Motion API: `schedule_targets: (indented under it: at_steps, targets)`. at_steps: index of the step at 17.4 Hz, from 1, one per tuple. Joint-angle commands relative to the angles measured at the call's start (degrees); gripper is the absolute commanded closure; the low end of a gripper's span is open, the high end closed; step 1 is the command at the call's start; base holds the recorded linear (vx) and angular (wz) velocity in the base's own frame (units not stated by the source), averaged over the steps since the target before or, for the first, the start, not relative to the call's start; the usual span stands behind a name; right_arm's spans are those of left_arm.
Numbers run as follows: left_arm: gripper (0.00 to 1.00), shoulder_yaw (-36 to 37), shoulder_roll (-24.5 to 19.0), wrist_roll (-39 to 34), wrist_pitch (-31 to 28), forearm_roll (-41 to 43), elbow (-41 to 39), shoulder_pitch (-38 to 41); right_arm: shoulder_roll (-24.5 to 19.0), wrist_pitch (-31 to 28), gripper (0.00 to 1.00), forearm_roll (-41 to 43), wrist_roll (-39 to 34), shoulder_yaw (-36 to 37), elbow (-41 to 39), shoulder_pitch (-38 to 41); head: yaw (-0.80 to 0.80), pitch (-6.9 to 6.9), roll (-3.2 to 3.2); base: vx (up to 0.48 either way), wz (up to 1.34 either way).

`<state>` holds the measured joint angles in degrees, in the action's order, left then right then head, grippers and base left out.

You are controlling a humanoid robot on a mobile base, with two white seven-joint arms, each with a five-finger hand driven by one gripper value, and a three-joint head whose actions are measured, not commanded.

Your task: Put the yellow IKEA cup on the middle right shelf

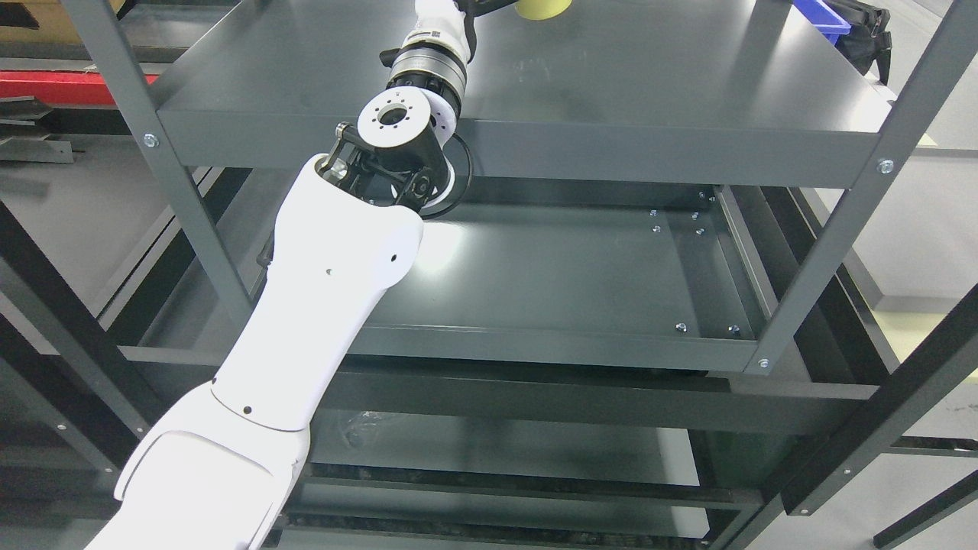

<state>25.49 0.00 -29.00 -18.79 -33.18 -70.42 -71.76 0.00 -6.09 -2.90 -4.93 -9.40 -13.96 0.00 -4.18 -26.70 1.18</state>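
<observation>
The bottom of the yellow cup (542, 7) shows at the top edge of the head view, over the grey shelf board (611, 92) near its back. My left arm (328, 267) rises from the lower left, and its wrist (428, 69) crosses the board's front edge. Only a dark sliver of the left hand (490, 6) shows at the top edge, right beside the cup. The frame cuts off the rest of the hand and cup. I cannot tell whether the cup rests on the board or hangs above it.
A lower grey shelf (550, 275) lies under the board, between slanted metal uprights (863, 191). A blue bin (821, 15) and a black bag (867, 34) sit at the top right. A red object (46, 84) lies at the far left.
</observation>
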Motion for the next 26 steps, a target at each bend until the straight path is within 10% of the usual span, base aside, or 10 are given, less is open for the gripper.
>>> schedule_targets:
  at_steps: [1, 13, 26]
  targets:
    - [0.37, 2.2, -1.0, 0.08, -1.68, 1.36, 2.3, -0.4, 1.0, 0.03, 0.01, 0.0, 0.01, 0.0, -0.02, 0.35, 0.0, 0.0, 0.0, 0.016, 0.0]
    - [0.03, 2.55, -1.0, 0.61, -1.51, 1.54, -1.11, -0.58, 1.0, 0.03, 0.01, 0.0, 0.01, 0.0, -0.02, 0.35, 0.0, 0.0, 0.0, 0.002, 0.0]
    - [0.01, 1.76, -1.0, 2.37, 5.86, 9.54, -8.5, 4.6, 1.0, 0.03, 0.01, 0.0, 0.01, 0.0, -0.02, 0.35, 0.0, 0.0, 0.0, -0.01, 0.01]
